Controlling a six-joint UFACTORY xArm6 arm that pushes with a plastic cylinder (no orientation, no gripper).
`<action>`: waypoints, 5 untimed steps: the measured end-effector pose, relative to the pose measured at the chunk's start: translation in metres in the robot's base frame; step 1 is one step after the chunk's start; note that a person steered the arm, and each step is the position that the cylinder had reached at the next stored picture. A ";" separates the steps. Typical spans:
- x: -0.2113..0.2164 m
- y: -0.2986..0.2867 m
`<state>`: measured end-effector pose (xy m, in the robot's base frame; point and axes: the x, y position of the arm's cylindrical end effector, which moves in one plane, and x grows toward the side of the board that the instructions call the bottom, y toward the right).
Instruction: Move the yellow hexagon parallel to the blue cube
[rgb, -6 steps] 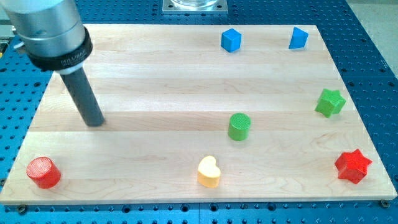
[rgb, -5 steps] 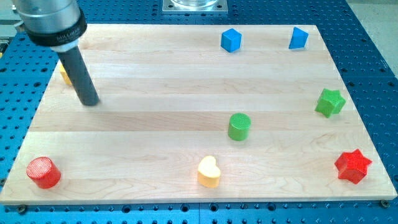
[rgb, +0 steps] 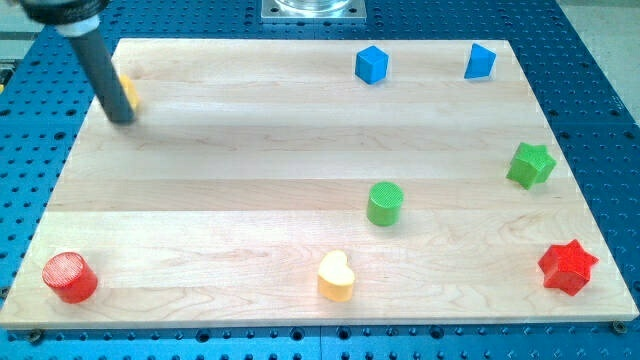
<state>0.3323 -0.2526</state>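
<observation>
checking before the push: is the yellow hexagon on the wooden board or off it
On it. The yellow hexagon sits on the wooden board near the view's top left, mostly hidden behind the rod; my tip is right beside it.

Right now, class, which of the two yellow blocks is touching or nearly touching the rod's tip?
The yellow block at the view's top left, mostly hidden behind the rod, right beside my tip. The yellow heart sits far away near the view's bottom edge.

A robotics lab: wooden board (rgb: 300, 160) on a blue perforated bench (rgb: 600, 110), metal mount (rgb: 313, 9)
</observation>
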 end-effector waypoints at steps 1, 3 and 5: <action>-0.029 0.000; -0.042 -0.008; 0.010 -0.046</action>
